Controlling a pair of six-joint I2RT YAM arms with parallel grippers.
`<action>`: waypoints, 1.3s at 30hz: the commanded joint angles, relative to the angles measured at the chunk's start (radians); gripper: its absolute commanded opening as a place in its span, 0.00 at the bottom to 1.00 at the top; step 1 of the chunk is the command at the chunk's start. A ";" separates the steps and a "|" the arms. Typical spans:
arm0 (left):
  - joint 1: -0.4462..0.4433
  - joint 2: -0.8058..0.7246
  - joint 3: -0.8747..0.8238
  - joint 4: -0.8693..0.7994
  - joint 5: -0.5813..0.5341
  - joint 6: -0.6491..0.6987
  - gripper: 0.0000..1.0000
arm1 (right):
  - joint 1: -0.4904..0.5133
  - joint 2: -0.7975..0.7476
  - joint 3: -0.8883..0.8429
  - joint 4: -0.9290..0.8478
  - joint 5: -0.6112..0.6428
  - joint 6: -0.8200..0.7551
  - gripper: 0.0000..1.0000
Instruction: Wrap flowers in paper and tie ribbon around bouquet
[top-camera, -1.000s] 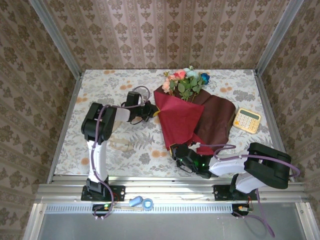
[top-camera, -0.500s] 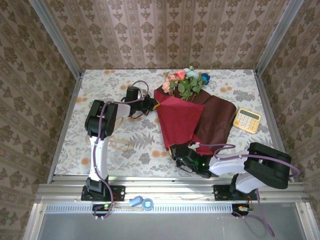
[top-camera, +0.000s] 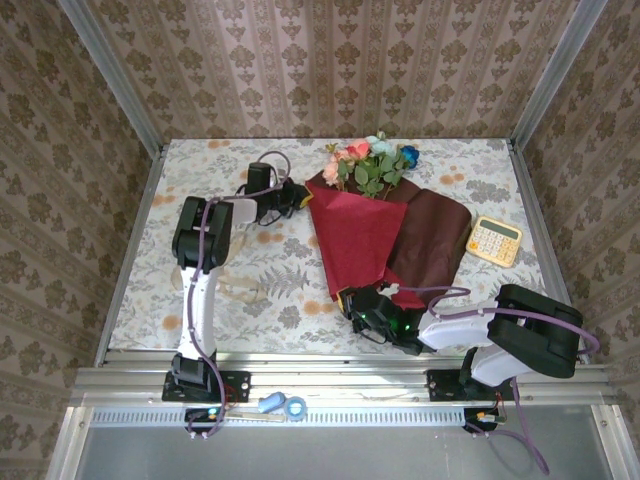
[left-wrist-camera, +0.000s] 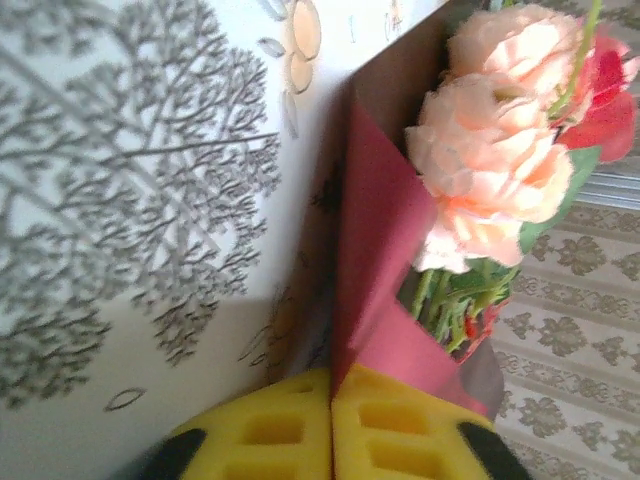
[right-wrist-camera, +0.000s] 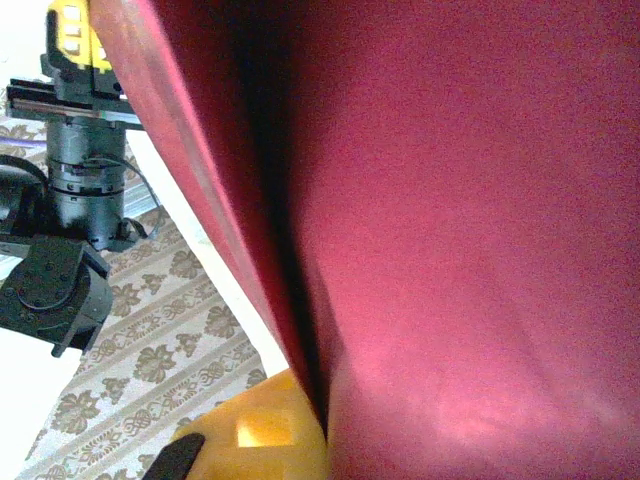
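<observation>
Slim crimson paper-cone bouquet (top-camera: 355, 235), pink, coral and blue artificial flowers (top-camera: 368, 158) at its wide end: narrow tip clamped in right claw (top-camera: 352, 298), left edge near wide end traced by shut left claw (left-wrist-camera: 332, 428), flowers just beyond its fingertips.

We find a staged robot test cell, not a home. Aluminium framing (top-camera: 110, 75) encloses wallpapered panels (top-camera: 330, 60) and a floral tablecloth (top-camera: 200, 170). The left arm (top-camera: 197, 310) and right arm (top-camera: 530, 330) are bolted to the front rail (top-camera: 340, 378).
</observation>
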 joint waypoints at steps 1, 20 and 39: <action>0.014 0.041 0.058 -0.046 -0.052 0.017 0.24 | 0.001 0.015 0.012 -0.037 -0.039 0.229 0.00; 0.018 -0.314 -0.191 -0.243 -0.175 0.079 0.45 | -0.072 -0.007 0.192 -0.499 -0.297 0.111 0.49; -0.543 -0.560 -0.543 -0.211 -0.216 -0.043 0.30 | -1.056 -0.184 0.472 -1.378 -0.454 -1.284 0.55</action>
